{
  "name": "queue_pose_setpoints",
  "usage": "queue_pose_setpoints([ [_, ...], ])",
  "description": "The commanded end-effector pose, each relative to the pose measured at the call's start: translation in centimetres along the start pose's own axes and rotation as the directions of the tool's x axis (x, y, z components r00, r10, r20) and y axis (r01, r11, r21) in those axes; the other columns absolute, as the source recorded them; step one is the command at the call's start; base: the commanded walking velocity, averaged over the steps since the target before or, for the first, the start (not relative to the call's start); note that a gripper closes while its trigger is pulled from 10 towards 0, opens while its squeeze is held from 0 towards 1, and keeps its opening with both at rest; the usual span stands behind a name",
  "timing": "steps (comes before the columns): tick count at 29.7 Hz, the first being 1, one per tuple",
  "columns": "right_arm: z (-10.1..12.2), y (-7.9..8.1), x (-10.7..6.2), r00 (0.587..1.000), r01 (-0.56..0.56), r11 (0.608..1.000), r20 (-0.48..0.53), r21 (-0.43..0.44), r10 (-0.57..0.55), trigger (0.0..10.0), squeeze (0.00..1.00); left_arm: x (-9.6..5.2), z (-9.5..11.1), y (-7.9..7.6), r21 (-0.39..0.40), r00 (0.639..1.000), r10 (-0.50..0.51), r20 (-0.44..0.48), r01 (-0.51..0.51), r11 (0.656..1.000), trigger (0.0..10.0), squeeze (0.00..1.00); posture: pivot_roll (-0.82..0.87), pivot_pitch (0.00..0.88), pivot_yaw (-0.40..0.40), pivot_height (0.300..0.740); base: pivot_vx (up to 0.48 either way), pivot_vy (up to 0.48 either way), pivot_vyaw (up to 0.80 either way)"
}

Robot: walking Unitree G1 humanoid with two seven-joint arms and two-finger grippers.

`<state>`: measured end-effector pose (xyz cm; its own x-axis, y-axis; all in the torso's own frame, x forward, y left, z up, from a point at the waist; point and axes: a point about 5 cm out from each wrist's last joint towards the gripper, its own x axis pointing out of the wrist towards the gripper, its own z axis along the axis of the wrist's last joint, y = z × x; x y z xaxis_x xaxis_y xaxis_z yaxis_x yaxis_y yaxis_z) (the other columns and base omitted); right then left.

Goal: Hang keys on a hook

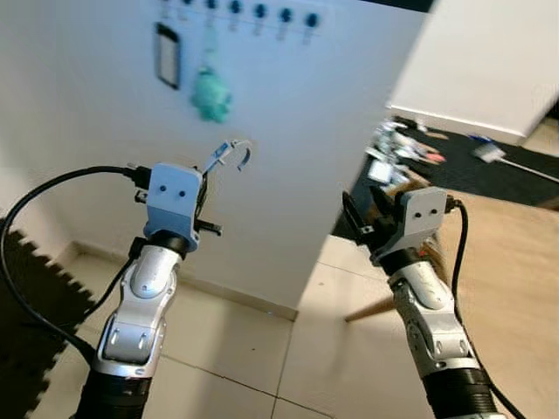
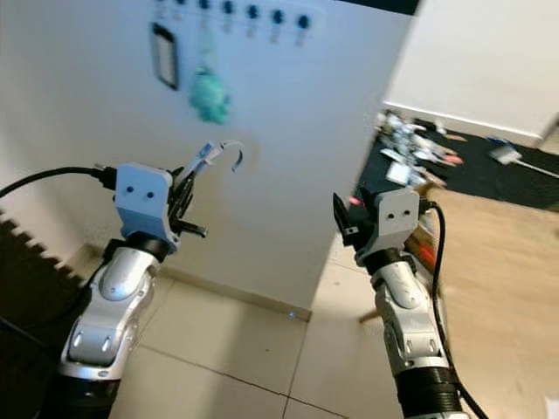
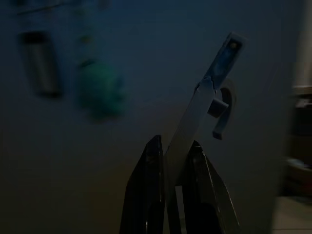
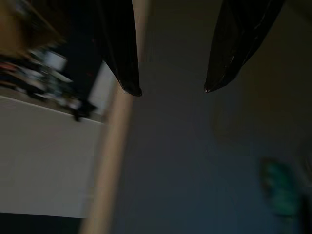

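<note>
My left gripper (image 1: 204, 185) is raised in front of a white wall (image 1: 297, 131) and is shut on a pale key strap (image 3: 204, 102). A curved ring (image 1: 243, 155) dangles at the strap's tip, close to the wall. High on the wall runs a row of dark hooks (image 1: 260, 11), well above the strap. From those hooks hang a teal plush keychain (image 1: 211, 96) and a dark rectangular tag (image 1: 167, 54). My right gripper (image 1: 362, 216) is open and holds nothing, level with the wall's right corner.
A black foam mat (image 1: 26, 288) lies at lower left on pale floor tiles (image 1: 236, 349). Past the wall's corner, clutter (image 1: 402, 148) sits on a dark floor. A wooden table top (image 1: 515, 279) and a slanted wooden leg (image 1: 371, 307) are on the right.
</note>
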<state>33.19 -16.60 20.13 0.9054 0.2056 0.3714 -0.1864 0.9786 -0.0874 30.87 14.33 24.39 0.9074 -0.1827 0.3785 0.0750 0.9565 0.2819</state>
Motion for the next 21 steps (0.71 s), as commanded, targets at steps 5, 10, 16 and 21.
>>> queue_pose_setpoints([
  [5, -0.38, -0.1, -0.15, 1.0, 0.006, 1.0, -0.023, -0.009, -0.006, 10.0, 0.0, -0.08, -0.09, 0.02, 0.004, 1.0, 0.004, -0.004, -0.004, 1.0, 10.0, 0.0, 0.11, 0.166, -0.088, 0.74, 0.0, 0.0, 0.0],
  [10, -0.43, -0.08, -0.15, 1.0, 0.003, 1.0, -0.025, -0.01, -0.003, 10.0, 0.0, -0.09, -0.14, 0.07, 0.003, 1.0, 0.007, -0.006, -0.007, 1.0, 10.0, 0.0, 0.11, 0.166, -0.088, 0.74, 0.0, 0.0, 0.0],
  [16, -0.48, -0.03, -0.14, 1.0, 0.0, 1.0, -0.026, -0.009, 0.0, 10.0, 0.0, -0.09, -0.16, 0.18, 0.004, 1.0, 0.013, -0.007, -0.013, 1.0, 10.0, 0.0, 0.12, 0.172, -0.088, 0.74, 0.0, 0.0, 0.0],
  [21, -0.51, 0.04, -0.14, 1.0, -0.001, 1.0, -0.026, -0.008, 0.001, 10.0, 0.0, -0.08, -0.09, 0.27, 0.006, 1.0, 0.015, 0.002, -0.015, 1.0, 10.0, 0.0, 0.12, 0.174, -0.087, 0.74, 0.0, 0.0, 0.0],
])
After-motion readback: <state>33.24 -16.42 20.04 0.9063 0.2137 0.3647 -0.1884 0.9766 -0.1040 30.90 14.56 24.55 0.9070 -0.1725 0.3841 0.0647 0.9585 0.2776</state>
